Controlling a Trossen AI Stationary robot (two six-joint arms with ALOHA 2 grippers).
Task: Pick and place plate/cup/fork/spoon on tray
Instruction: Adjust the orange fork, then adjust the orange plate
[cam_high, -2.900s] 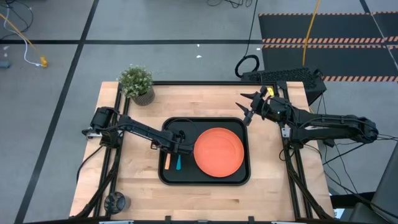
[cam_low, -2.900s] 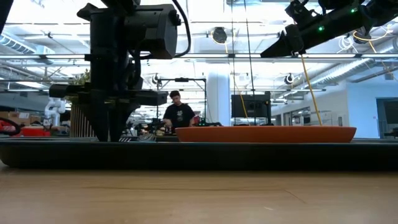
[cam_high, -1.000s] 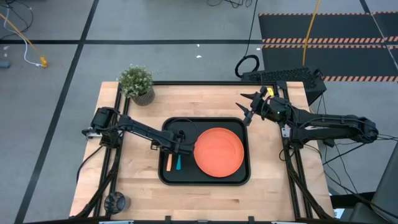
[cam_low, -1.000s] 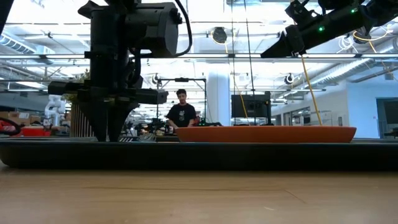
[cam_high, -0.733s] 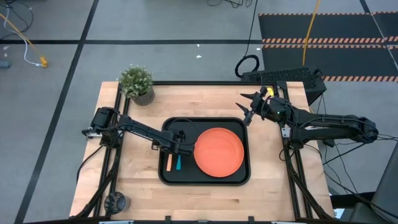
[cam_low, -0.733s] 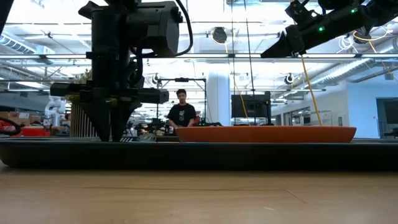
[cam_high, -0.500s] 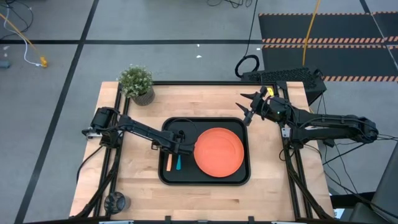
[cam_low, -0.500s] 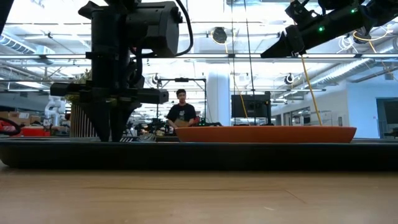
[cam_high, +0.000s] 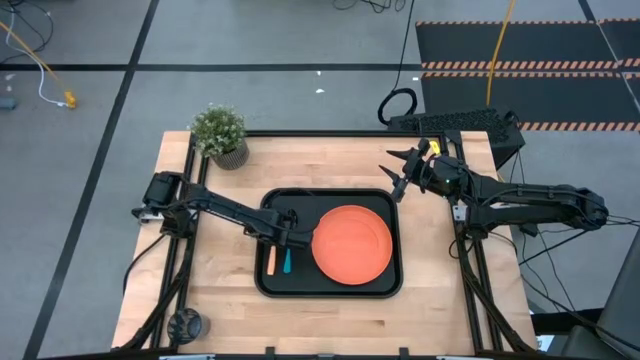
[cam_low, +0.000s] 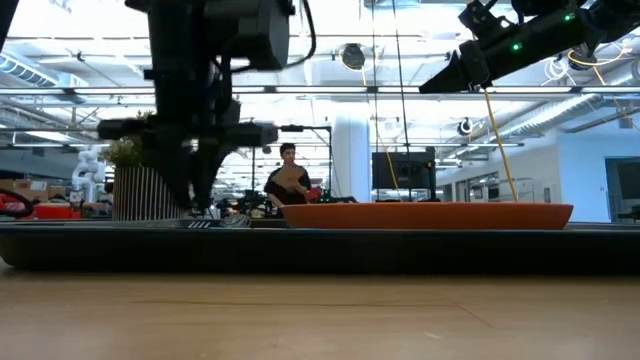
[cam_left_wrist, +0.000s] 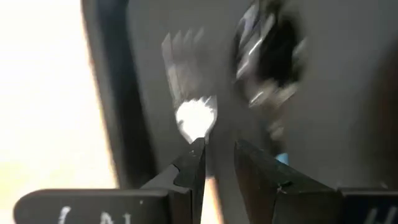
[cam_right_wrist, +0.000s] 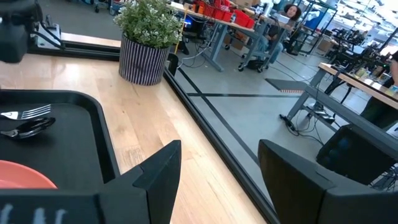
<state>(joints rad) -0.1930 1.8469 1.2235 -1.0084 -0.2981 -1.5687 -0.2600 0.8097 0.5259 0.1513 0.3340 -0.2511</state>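
The tray (cam_high: 329, 285) carries the plate (cam_high: 351, 243), fork (cam_high: 269, 259) and spoon (cam_high: 285, 262). The left pincer (cam_high: 291, 232) sits over the tray beside the plate, fingers narrowly parted, apparently pinching nothing. The right pincer (cam_high: 399, 170) waits spread beyond the tray's far right corner.

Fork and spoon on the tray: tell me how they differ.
The fork has an orange-tan handle; the spoon has a light blue one. The fork lies nearer the tray's left rim, the spoon between it and the plate. The fork ends in silver tines, the spoon in a rounded bowl, as the right wrist view shows. Both are slim and lie side by side, flat on the tray.
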